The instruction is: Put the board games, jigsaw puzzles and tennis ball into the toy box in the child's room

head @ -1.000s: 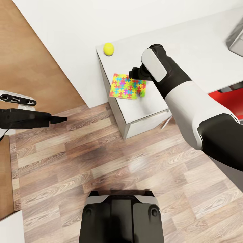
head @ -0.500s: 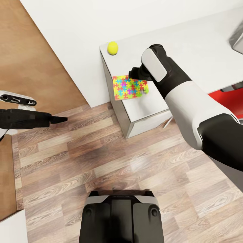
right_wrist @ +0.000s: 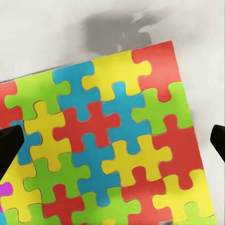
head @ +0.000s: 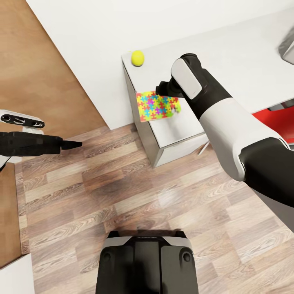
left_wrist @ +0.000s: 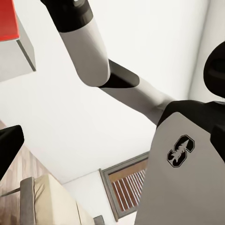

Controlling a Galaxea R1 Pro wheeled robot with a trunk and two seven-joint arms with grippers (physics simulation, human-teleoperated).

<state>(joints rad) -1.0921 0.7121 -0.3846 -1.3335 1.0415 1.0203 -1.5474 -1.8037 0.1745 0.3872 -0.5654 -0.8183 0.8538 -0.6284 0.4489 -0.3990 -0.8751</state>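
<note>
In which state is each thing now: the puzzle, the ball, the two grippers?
jigsaw puzzle: at the table's edge, under the right gripper; lifted or lying, cannot tell.
tennis ball: resting on the table near its far corner, apart from the puzzle.
right gripper: open, fingers wide over the puzzle.
left gripper: over the floor, holding nothing; open or shut, cannot tell.

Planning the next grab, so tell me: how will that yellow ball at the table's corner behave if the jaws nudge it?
The tennis ball is round and rests free on the smooth table, so a nudge would probably send it rolling. It sits close to the table's corner, so it could well roll off onto the floor. It looks small and likely light.
</note>
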